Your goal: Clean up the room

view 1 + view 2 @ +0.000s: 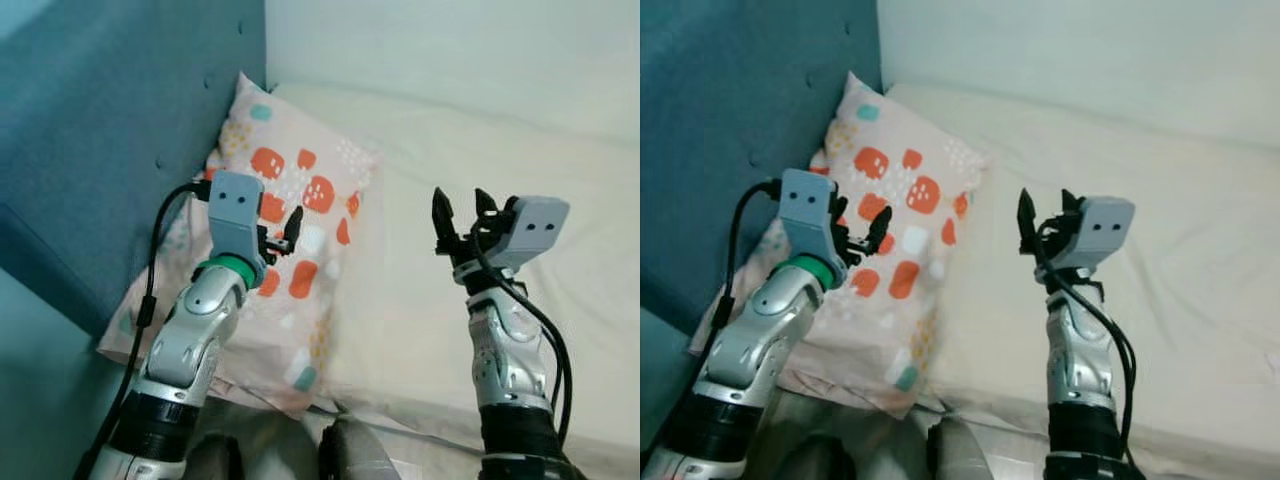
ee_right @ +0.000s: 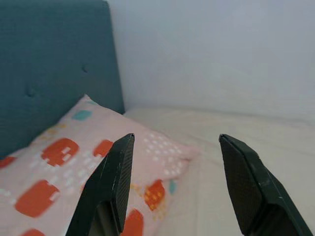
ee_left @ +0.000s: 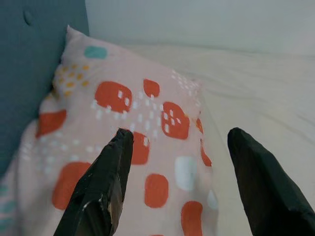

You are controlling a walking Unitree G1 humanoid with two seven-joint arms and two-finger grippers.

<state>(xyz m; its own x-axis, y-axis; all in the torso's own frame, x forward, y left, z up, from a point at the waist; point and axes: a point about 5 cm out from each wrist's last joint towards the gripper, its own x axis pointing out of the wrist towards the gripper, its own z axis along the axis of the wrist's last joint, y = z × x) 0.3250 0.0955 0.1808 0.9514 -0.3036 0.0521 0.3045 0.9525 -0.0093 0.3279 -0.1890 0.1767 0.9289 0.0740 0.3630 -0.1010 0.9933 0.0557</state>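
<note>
Above the pillow [image 1: 290, 215], left gripper [image 3: 179, 162] gapes wide (holding nothing).

Pillow [image 1: 300, 215]: I see pale pink fabric printed with orange-red blotches, small white and yellow dots, and a few teal patches.
Pose: leaning against the headboard, its far corner tucked into the angle where headboard and wall meet.
Place: on the cream bed [image 1: 480, 170], along the blue headboard [image 1: 110, 130].
Near edge: seems to overhang the mattress, though I can't tell for sure.
</note>
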